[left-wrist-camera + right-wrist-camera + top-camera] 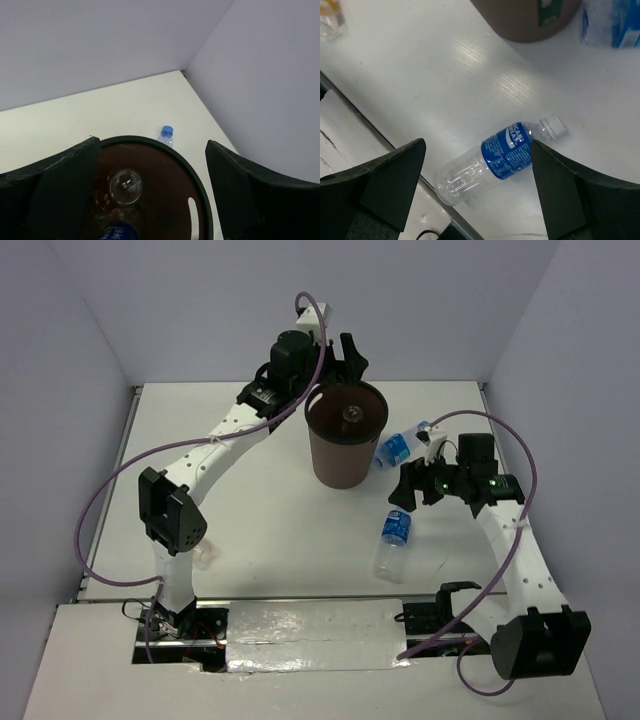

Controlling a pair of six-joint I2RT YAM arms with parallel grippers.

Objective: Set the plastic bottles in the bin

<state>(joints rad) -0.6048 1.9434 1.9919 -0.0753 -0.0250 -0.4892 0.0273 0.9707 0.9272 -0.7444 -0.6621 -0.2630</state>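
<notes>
The left claw [152, 146] hangs open directly over the bin [345, 468], jaws spread with nothing between them. That placement suits a drop. Inside the bin an inner bottle [125, 186] shows end-on, with its own blue label just below that end at the picture's lower edge.

The right claw [477, 150] is open too, hovering above the flat bottle [504, 154]. This one lies on its side on the surface [250, 510], to the near right of the bin and apart from it, its cap end the nearer to the bin. The hover reads as a line-up for a pick. However, the jaws stand roughly along the bottle's length rather than across it. I judge the wrist should turn before descending, or the round body may skid away.

A side bottle [398, 450] lies at the bin's right wall and seems to touch it. It is probably left for later, since the wall crowds one jaw's path.
</notes>
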